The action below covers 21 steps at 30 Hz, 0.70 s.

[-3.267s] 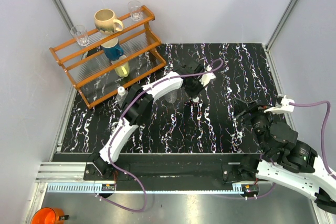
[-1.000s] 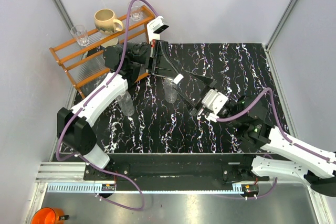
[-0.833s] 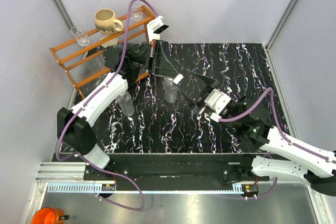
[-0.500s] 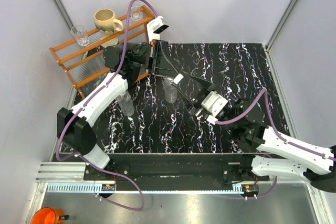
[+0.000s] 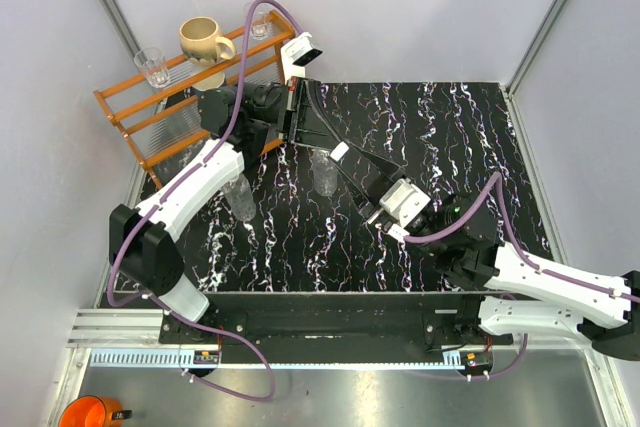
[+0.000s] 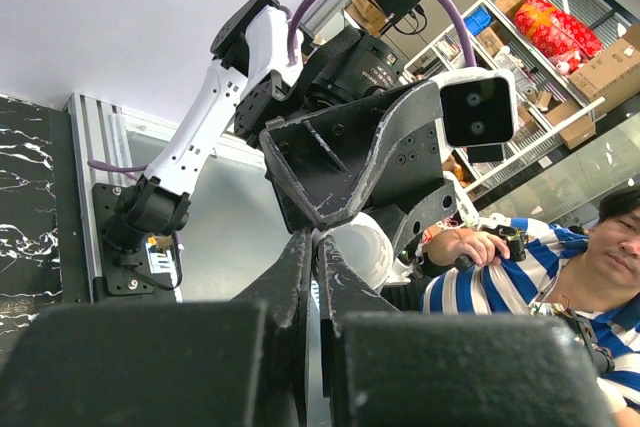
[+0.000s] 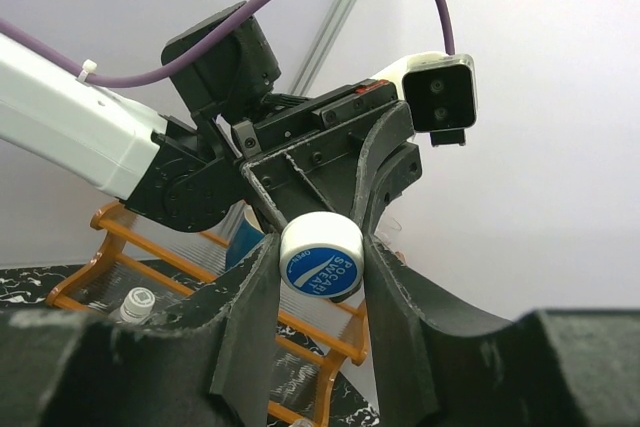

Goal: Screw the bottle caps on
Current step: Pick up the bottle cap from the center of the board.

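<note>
Above the middle of the desk (image 5: 450, 127), the two claws meet tip to tip. The right claw (image 7: 321, 242) is closed part-way on a white cap (image 7: 321, 257), with one finger against each side of its rim. The cap's flat top faces the right wrist camera. On it is a round blue label that reads "POCARI SWEAT" in white letters.

The left claw (image 6: 312, 239) has its fingers pressed together with nothing between them. Its tips are just beside the cap, on the side away from the right claw.

From the top camera, a clear ribbed bottle (image 5: 323, 175) stands on the desk just beneath the meeting claws. Its neck is open and its body is see-through. A second bottle (image 5: 241, 199) of the same kind stands well to the left, beside the left arm and near the front of the rack (image 5: 130, 107). In the right wrist view it seems to carry a white cap of its own, though it is too small there to be sure.

The orange wooden rack sits at the desk's far left corner. A cream mug (image 5: 203, 40) rests on its top rails. Two clear drinking glasses (image 5: 153, 66) stand on the same rails, one on each side of the mug.
</note>
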Available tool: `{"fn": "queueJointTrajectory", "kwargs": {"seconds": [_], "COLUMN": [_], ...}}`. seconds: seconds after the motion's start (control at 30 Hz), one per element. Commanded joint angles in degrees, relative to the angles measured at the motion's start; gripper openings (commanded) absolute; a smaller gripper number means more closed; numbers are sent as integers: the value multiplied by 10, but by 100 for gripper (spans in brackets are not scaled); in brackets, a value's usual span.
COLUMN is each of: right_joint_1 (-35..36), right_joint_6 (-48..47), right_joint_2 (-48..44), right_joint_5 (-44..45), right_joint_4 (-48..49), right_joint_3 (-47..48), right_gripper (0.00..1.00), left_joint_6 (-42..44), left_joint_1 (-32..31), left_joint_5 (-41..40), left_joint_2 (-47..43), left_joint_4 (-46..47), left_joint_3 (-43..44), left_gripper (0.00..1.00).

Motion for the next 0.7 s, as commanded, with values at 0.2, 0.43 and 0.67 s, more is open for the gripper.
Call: {"fn": "queueJointTrajectory", "kwargs": {"seconds": [0.2, 0.43, 0.67], "right_joint_1": [10, 11, 11], "right_joint_6": [-3, 7, 14], "right_joint_2": [-29, -37, -27], "right_joint_5": [22, 19, 9], "right_joint_4": [25, 23, 24], "right_joint_3": [-12, -12, -6], "right_gripper": [46, 47, 49], "left_joint_6": [-3, -1, 3], "left_joint_1": [1, 1, 1], "left_joint_5": [-18, -20, -17], "left_joint_2": [-10, -8, -11], "left_joint_4": [31, 31, 28], "left_joint_3": [2, 3, 3], "left_gripper": [0, 0, 0]}}
